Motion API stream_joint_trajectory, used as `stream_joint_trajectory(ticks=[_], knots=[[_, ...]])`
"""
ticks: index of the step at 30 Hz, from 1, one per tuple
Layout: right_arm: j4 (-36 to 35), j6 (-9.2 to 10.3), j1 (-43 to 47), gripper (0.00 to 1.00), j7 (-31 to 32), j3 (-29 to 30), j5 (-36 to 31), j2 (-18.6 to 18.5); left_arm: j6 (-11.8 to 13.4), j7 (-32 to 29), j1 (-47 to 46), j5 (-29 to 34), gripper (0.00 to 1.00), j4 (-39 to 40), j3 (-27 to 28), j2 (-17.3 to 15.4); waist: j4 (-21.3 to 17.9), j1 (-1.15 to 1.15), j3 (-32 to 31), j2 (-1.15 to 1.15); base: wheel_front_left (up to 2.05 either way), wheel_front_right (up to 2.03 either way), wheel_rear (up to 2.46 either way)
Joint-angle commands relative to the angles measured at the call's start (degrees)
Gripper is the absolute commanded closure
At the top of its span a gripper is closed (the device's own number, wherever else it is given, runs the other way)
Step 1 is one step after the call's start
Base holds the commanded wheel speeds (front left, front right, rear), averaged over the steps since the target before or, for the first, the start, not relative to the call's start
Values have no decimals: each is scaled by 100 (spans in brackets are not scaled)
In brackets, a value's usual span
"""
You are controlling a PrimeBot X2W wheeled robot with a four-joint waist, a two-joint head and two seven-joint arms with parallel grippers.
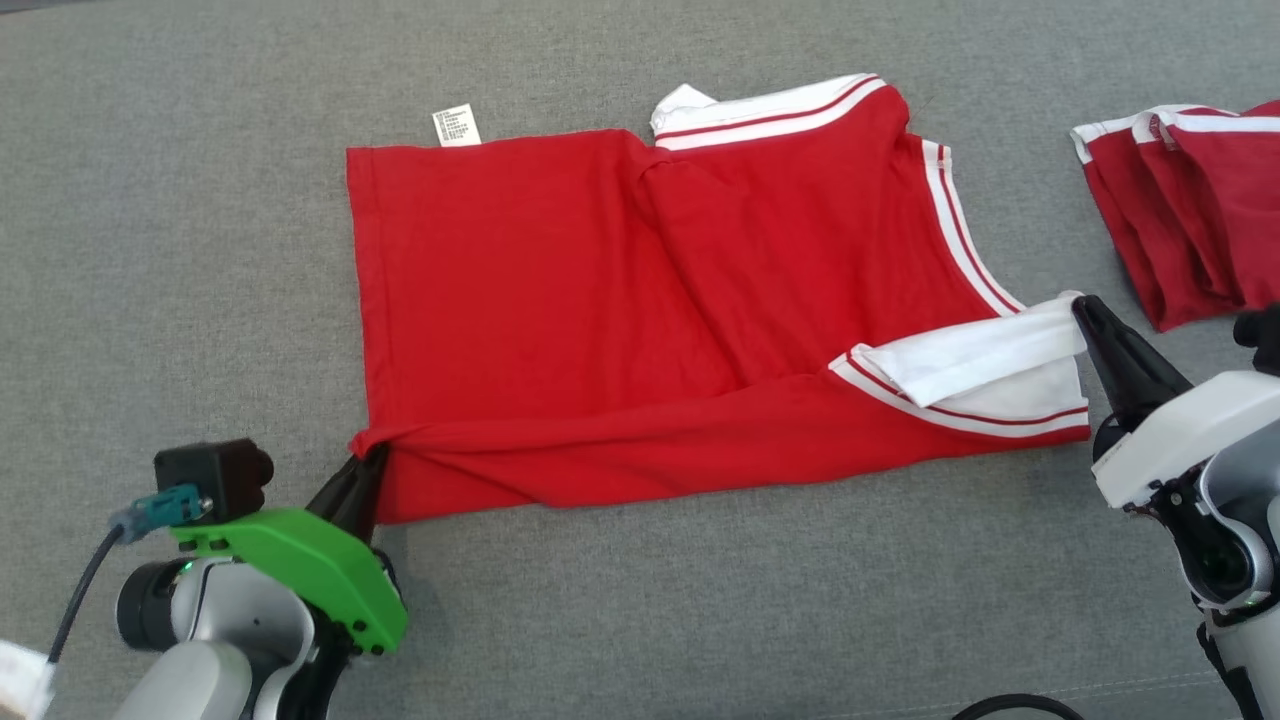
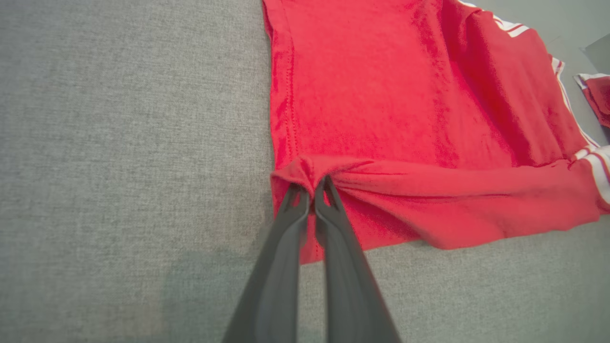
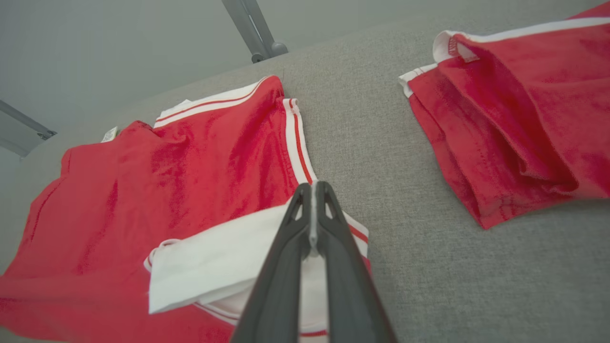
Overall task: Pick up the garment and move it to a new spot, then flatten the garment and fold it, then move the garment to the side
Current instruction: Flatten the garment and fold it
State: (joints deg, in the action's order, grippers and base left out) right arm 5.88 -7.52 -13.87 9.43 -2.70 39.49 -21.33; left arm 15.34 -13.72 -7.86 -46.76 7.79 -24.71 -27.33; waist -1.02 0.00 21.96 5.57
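Observation:
A red garment (image 1: 560, 300) with white striped trim lies spread on the grey surface, its near edge rolled over into a fold. My left gripper (image 1: 368, 462) is shut on the garment's near left corner (image 2: 310, 178), bunching the cloth there. My right gripper (image 1: 1082, 310) is shut on the white collar (image 1: 985, 365) at the garment's right end; in the right wrist view (image 3: 313, 188) white cloth shows pinched between the fingers. A white label (image 1: 457, 125) sticks out at the far edge.
A second red garment (image 1: 1190, 200), folded with white trim, lies at the far right, close to my right arm (image 3: 514, 109). Grey fabric surface (image 1: 200, 250) extends on all sides. Metal legs (image 3: 252, 31) stand beyond the far edge.

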Motion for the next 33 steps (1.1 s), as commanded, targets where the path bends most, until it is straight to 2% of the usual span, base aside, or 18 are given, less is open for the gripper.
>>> stream_joint_trajectory(ticks=[1,6,7,8,9,10,12,16,19,24,29,33], knots=[[204,6,-218,100,4,-66,-139,6,-78,-132,-334,-18,100,-255,-97,133,125,0,120,1,0,0,0],[629,5,-580,100,-59,-222,-349,83,-182,-379,-834,107,100,-901,-321,228,132,0,95,1,0,0,0],[707,6,-657,95,-106,-256,-392,97,-205,-412,-917,117,100,-1008,-361,248,118,0,79,1,0,0,0],[749,5,-721,28,-150,-314,-459,74,-234,-426,-958,92,73,-1120,-377,275,105,0,62,1,0,0,0],[793,5,-755,0,-187,-343,-503,47,-262,-408,-955,31,15,-1178,-363,302,91,0,39,1,0,0,0],[811,5,-758,0,-224,-368,-524,18,-279,-391,-933,-3,0,-1232,-342,310,81,0,6,1,0,0,0],[713,5,-711,0,-346,-377,-658,-127,-297,-336,-807,13,0,-1223,-301,202,51,0,-63,1,0,0,0],[243,5,-229,0,-513,-217,-849,-374,-148,-24,-322,-42,0,-810,-29,-10,2,0,-240,1,0,0,0],[-202,5,284,0,-388,-19,-1080,-569,-22,93,122,-128,0,-344,105,-133,-19,0,-248,1,0,0,0],[-532,8,843,0,33,8,-1280,-599,67,-34,386,-155,0,-106,-13,-101,-2,0,-64,1,0,0,0],[-268,6,800,0,380,-361,-1498,-617,-7,-228,68,-169,0,-489,-211,73,54,0,135,1,0,0,0],[18,6,610,0,428,-650,-1497,-619,-145,-338,-139,-238,0,-873,-325,218,102,0,199,1,0,0,0]])
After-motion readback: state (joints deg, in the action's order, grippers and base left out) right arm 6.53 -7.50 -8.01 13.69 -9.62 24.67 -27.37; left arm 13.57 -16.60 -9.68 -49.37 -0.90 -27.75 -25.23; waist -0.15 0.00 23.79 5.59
